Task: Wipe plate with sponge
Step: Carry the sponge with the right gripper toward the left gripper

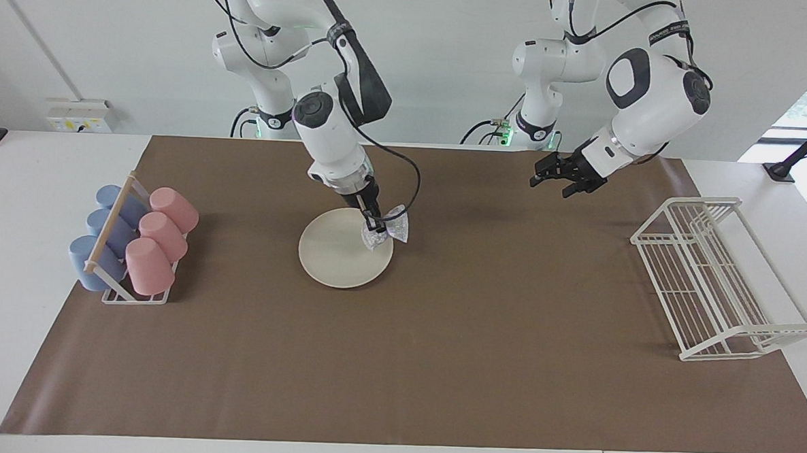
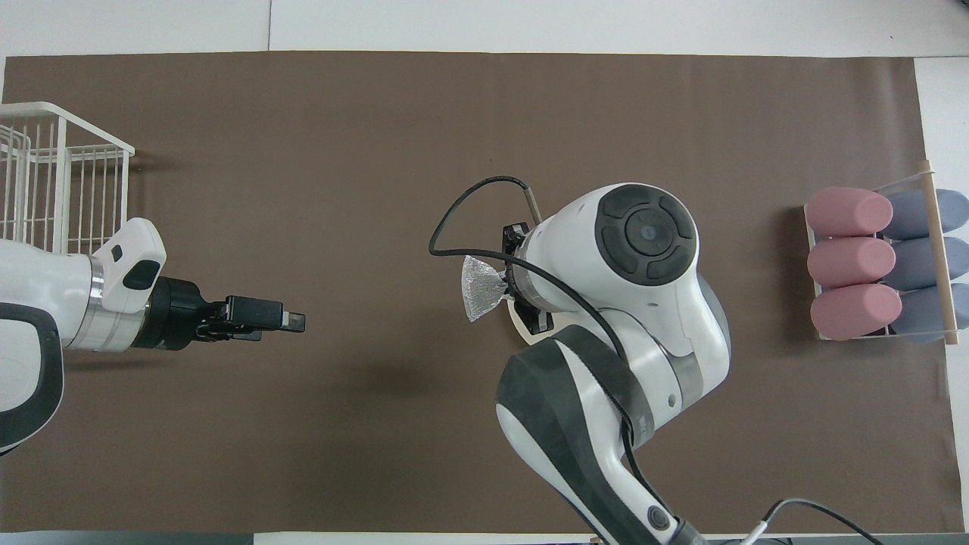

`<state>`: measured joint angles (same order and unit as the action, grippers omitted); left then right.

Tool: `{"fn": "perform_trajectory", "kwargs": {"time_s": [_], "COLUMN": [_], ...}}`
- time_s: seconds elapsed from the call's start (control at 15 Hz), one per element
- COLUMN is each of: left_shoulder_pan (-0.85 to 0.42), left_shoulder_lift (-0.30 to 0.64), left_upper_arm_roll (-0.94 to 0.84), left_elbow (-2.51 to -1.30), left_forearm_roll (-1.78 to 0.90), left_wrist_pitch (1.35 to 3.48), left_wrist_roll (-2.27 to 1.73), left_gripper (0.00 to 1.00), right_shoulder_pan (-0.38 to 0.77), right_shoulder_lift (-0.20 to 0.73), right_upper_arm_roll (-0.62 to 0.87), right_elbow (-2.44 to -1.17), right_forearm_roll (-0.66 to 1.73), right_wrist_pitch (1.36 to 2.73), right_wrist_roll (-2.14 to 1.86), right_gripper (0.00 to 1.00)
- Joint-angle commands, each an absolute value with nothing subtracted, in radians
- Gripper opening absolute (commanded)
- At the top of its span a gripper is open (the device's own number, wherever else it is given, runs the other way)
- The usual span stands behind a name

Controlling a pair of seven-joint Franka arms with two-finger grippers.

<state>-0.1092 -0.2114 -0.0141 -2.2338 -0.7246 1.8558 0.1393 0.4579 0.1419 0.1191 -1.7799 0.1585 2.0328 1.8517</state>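
Right gripper (image 1: 377, 227) squeezed tight on sponge (image 1: 388, 232), over edge of plate (image 1: 337, 258). Sponge looks lifted, hanging off plate's rim toward left arm's end. Plate sits on brown mat (image 1: 438, 364). Left gripper (image 1: 561, 179) waits with fingers wide apart and nothing in them, well apart from plate. Risk: sponge misses plate and wipes mat, or pushes plate's edge so plate slides.
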Motion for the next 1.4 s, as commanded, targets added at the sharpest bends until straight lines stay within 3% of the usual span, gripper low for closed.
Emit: {"fn": "perform_trajectory", "kwargs": {"time_s": [0.0,0.4,0.67,0.8,1.34], "left_shoulder_pan": [-0.112,-0.097,-0.098,-0.112,-0.153], "left_shoulder_lift": [-0.225,-0.170,-0.118,-0.115,-0.113], "left_upper_arm_roll": [-0.015,-0.014,-0.015,-0.015,-0.017], "left_elbow": [-2.259,-2.307,-2.306,-2.307,-2.307], "left_forearm_roll": [-0.889,-1.251,-1.291,-1.299,-1.336], "left_wrist_pitch": [1.858,1.720,1.706,1.710,1.736], "left_wrist_roll": [0.194,0.400,0.455,0.459,0.451], "left_gripper": [1.00,1.00,1.00,0.95,0.95], "right_shoulder_pan": [0.523,0.644,0.655,0.655,0.653], "right_shoulder_lift": [0.192,0.206,0.206,0.206,0.206], "right_upper_arm_roll": [0.121,0.121,0.121,0.121,0.121], "right_elbow": [-1.639,-1.601,-1.603,-1.605,-1.606], "right_forearm_roll": [0.115,0.100,0.092,0.092,0.092], "right_wrist_pitch": [1.930,1.914,1.914,1.914,1.917], "right_wrist_roll": [1.977,2.163,2.164,2.164,2.163], "right_gripper": [0.00,0.00,0.00,0.00,0.00]}}
